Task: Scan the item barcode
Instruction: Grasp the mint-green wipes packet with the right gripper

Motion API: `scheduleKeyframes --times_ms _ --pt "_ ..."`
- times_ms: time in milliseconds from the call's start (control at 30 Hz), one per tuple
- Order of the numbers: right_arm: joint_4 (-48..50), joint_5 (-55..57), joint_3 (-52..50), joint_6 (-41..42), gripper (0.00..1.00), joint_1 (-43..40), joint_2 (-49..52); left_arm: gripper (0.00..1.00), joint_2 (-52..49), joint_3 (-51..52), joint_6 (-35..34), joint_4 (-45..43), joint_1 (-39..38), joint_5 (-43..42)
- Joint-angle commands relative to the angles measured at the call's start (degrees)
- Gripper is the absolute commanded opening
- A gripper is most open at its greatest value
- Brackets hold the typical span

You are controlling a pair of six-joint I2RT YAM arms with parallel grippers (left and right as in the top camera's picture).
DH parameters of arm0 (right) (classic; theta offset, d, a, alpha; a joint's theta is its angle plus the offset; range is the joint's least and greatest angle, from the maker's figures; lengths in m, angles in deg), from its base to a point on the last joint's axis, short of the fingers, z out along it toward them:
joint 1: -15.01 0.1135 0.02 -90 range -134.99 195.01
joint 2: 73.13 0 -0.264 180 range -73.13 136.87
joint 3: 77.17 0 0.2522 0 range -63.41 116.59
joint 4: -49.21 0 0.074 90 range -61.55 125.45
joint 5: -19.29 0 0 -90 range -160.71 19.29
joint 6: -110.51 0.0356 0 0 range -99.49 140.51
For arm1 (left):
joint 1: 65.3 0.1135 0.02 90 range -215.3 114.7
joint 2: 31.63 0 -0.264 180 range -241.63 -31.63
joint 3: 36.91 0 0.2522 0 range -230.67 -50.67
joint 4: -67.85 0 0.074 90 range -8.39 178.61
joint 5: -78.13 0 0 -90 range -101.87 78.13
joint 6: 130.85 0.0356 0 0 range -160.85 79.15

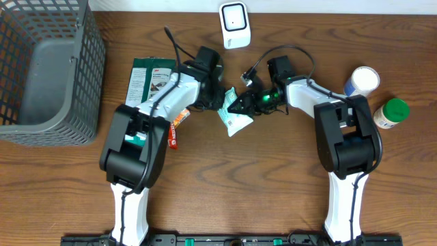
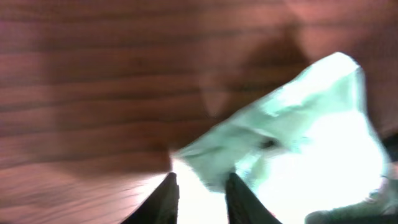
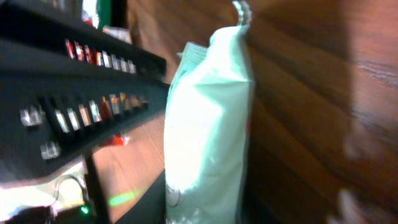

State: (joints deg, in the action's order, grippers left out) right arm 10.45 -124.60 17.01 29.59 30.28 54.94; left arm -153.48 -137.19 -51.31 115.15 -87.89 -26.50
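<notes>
Mint-white pouch (image 1: pixel 235 117) sits mid-counter (image 1: pixel 273 178), btwn the two arms and below the white barcode scanner (image 1: pixel 233 24), which stands at the far edge, well apart from it. In the L wrist view the pouch (image 2: pixel 298 124) is crumpled, and its lower corner runs down into the narrow gap of the L end effector (image 2: pixel 199 186), which is letting go of that corner. In the overhead view the L end effector (image 1: pixel 220 99) is at the pouch's upper-left edge. R end effector (image 1: pixel 244 104) is just beside the pouch on the other side, w/ a green light showing on the wrist. R wrist view shows the pouch (image 3: pixel 208 124) upright and close, with the fingers apart on either side of it.

Containers: grey mesh basket (image 1: pixel 89 82) at the far-left corner, grey solid floor in plain sight. White bottle w/ blue label (image 1: pixel 362 80) and green-lidded jar (image 1: pixel 394 111) stand near each other at far right, both capped, contents hidden.

Writing: green packet (image 1: pixel 147 78) lies flat left of ctr, part under the L arm. It has a small red logo that looks like 3M; other print too small to read. Red-orange wrapper (image 1: pixel 174 131) lies by the L arm, print unreadable. Pouch print is blurred.
</notes>
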Motion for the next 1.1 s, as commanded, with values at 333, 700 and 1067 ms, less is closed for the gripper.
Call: scheduleKeyframes --times_ms 333,700,1067 --pt "-2.1 -11.3 -0.5 -0.5 0.01 -3.3 -12.9 0.47 23.2 0.6 -1.2 2.7 10.1 2.3" --pt "-2.3 -23.8 -0.5 8.7 0.01 -3.5 -18.8 0.56 39.9 0.6 -4.7 3.9 20.5 -0.8" --pt "3.3 -19.1 -0.5 15.9 0.01 -3.8 -19.0 0.57 42.4 0.6 -4.7 3.9 29.1 -0.8"
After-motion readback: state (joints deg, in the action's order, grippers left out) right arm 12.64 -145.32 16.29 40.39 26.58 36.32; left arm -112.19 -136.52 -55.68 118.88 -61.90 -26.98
